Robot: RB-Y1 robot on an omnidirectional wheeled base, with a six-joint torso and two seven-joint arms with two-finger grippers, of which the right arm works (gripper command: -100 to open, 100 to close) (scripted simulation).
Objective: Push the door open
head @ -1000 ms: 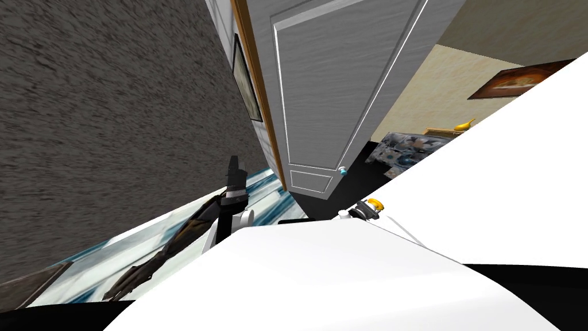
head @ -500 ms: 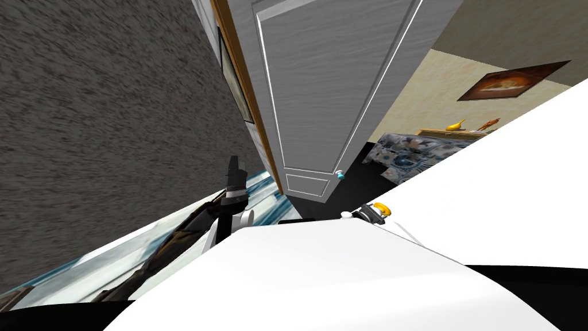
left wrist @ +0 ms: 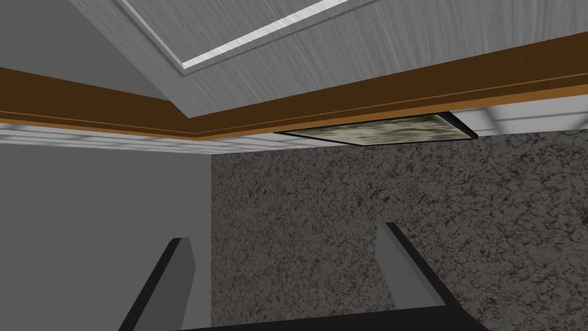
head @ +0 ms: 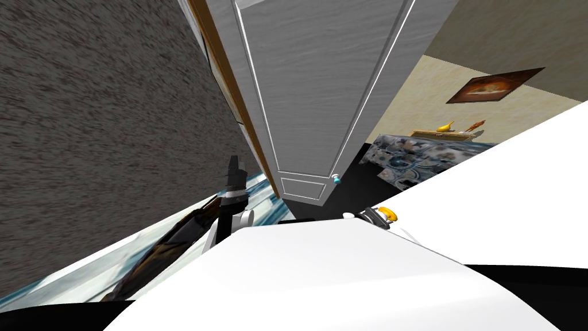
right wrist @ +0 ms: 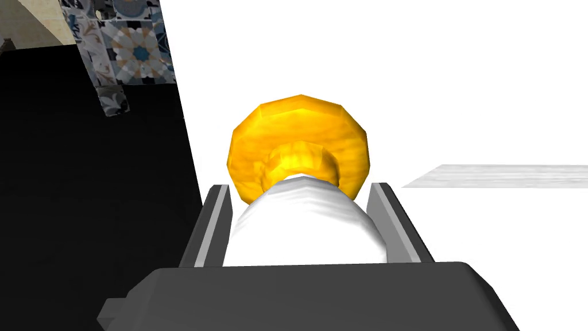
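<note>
Speckled wall point(head: 103, 143) at nine o'clock. Left gripper point(left wrist: 285, 233) spread, right gripper point(right wrist: 300, 188) pinching orange-capped object point(right wrist: 298, 138); I'd push door point(head: 316, 86) near knob point(head: 336, 179).

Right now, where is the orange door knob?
In the head view, right side: orange door knob on the white door, right gripper shut on its white neck.
</note>
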